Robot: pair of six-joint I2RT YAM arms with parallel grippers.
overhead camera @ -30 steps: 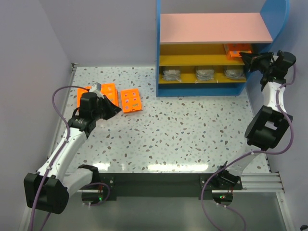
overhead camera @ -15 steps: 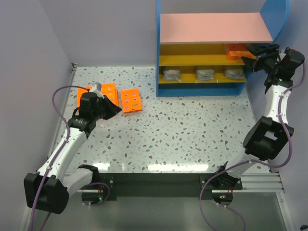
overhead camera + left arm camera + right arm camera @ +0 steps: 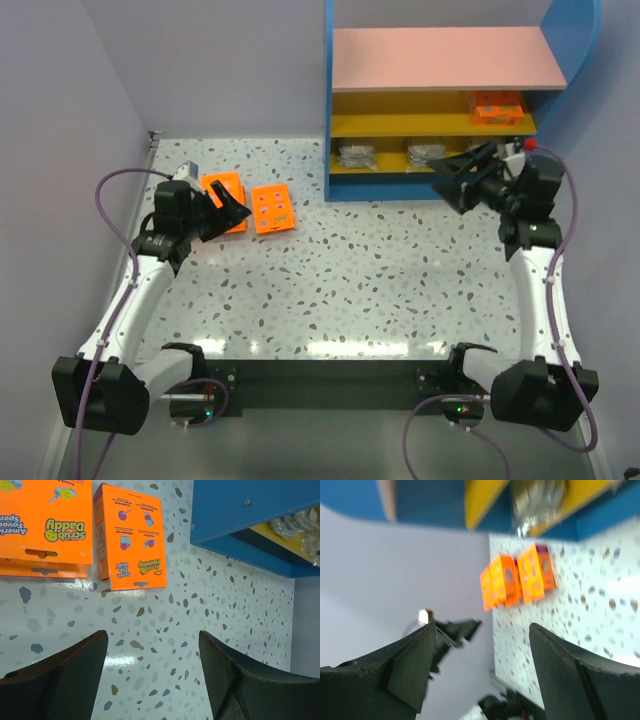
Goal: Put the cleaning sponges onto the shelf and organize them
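Two orange sponge packs (image 3: 50, 525) lie stacked on the table with a third (image 3: 132, 537) beside them; from above these are the stack (image 3: 222, 185) and the single pack (image 3: 272, 208). My left gripper (image 3: 228, 207) hovers just near them, open and empty (image 3: 152, 675). On the shelf (image 3: 445, 58), one orange pack (image 3: 497, 107) rests at the right of the upper yellow board, and grey wrapped pads (image 3: 357, 155) lie on the lower board. My right gripper (image 3: 452, 175) is in front of the lower board, open and empty (image 3: 482, 670), pointing left across the table.
The shelf's blue side (image 3: 250, 515) stands close to the right of the orange packs. A purple wall borders the table on the left (image 3: 60, 150). The right wrist view is blurred and shows the far orange packs (image 3: 517, 580) and the left arm (image 3: 452, 630).
Both grippers opened. The right one moved away from the orange pack on the upper yellow board and swung down and left. The left arm stayed near the orange stack.
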